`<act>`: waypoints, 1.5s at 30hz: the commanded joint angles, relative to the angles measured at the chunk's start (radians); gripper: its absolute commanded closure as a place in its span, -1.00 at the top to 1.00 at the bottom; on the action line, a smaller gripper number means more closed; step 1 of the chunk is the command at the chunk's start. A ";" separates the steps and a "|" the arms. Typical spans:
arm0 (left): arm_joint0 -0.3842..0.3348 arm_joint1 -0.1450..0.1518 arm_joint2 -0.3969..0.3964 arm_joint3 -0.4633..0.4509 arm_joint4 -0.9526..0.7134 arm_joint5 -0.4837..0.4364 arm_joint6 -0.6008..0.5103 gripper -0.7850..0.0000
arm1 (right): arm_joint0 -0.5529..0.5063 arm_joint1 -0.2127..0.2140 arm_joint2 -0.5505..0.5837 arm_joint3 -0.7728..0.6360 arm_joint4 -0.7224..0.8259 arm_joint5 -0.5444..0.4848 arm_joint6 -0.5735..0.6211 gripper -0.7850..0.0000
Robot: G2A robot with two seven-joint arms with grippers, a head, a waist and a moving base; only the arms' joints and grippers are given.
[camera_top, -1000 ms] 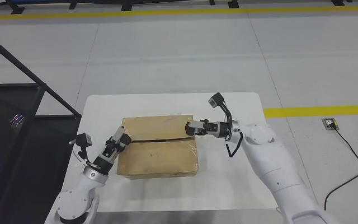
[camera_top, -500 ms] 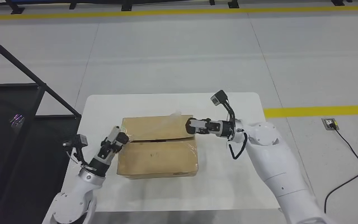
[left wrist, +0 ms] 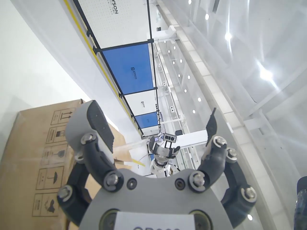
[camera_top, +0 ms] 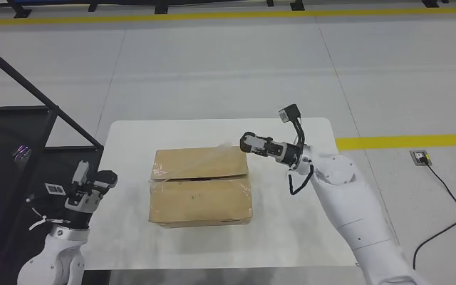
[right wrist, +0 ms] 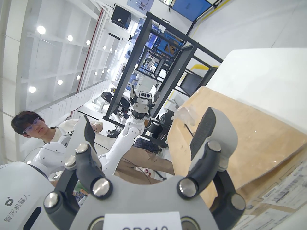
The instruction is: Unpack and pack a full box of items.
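Note:
A closed brown cardboard box point(camera_top: 199, 192) lies in the middle of the white table point(camera_top: 299, 221); a seam point(camera_top: 199, 179) runs between its two top flaps. Loose clear tape point(camera_top: 222, 147) sticks up at the far flap's edge. My right gripper point(camera_top: 246, 141) is open just above the box's far right corner, nothing between its fingers; the right wrist view shows that gripper point(right wrist: 146, 130) beside the flap point(right wrist: 239, 140) and the tape point(right wrist: 184, 113). My left gripper point(camera_top: 89, 182) is open at the table's left edge, apart from the box; the left wrist view shows that gripper point(left wrist: 153, 123) beside the box's printed end point(left wrist: 36, 156).
A black metal frame point(camera_top: 28, 142) stands on the floor just left of the table. Bare tabletop lies to the right of the box and along the far edge point(camera_top: 214, 132). The box's near side sits well back from the table's front edge.
My left gripper has pulled away from the box's left end to the table's left edge. My right gripper has lifted off the box's right flap edge.

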 commanded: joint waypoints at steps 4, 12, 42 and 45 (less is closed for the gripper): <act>-0.033 0.005 0.042 0.015 0.033 0.008 -0.115 1.00 | 0.025 -0.001 -0.027 -0.041 -0.069 0.049 -0.019 1.00; -0.129 0.008 0.119 0.052 0.093 0.052 -0.179 1.00 | 0.126 -0.014 -0.080 0.024 -0.185 0.201 -0.108 1.00; -0.206 0.016 0.193 0.097 0.165 0.074 -0.182 1.00 | 0.372 -0.114 -0.295 0.530 -0.205 -0.057 0.128 1.00; -0.204 0.017 0.194 0.092 0.162 0.074 -0.182 1.00 | 0.379 -0.120 -0.305 0.550 -0.226 -0.099 0.097 0.66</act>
